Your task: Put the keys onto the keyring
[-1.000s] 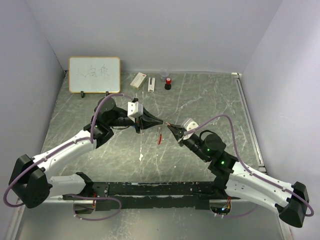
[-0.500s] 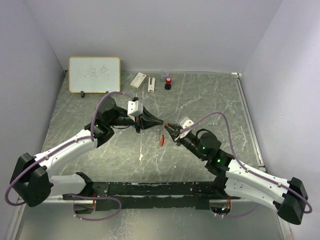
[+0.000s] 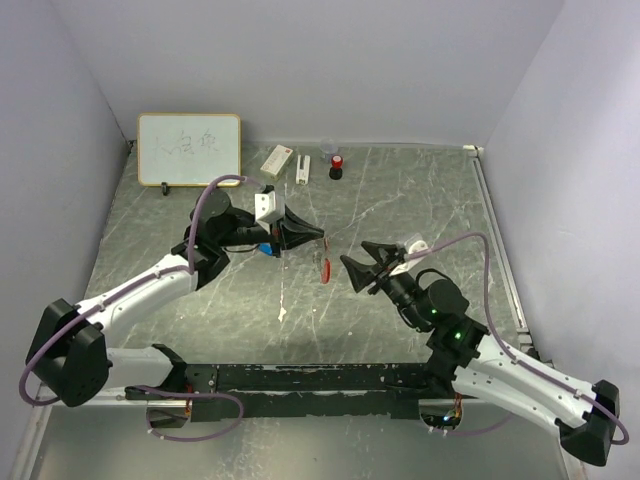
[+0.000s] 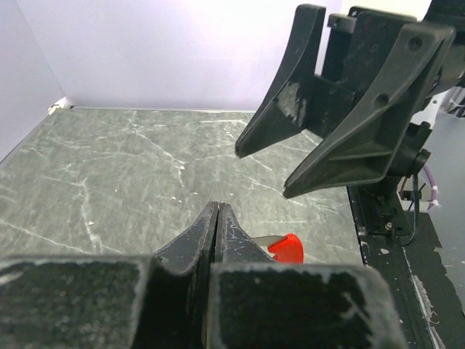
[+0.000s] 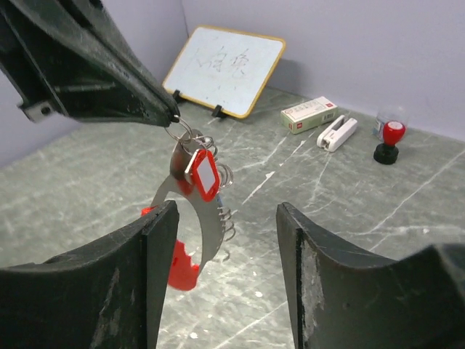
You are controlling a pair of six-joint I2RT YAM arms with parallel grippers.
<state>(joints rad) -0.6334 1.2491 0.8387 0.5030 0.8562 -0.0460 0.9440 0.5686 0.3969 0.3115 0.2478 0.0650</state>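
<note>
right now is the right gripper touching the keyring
Apart. The top external view shows a clear gap between the open right gripper and the keyring, which hangs from the shut left gripper.

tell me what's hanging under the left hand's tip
A thin metal ring, pinched in the left hand, carries a red-headed key, a curved grey strip and a red strap. The key's blade is not visible.

Grey marbled table (image 3: 420,200), pale lilac walls (image 3: 300,60)
</note>
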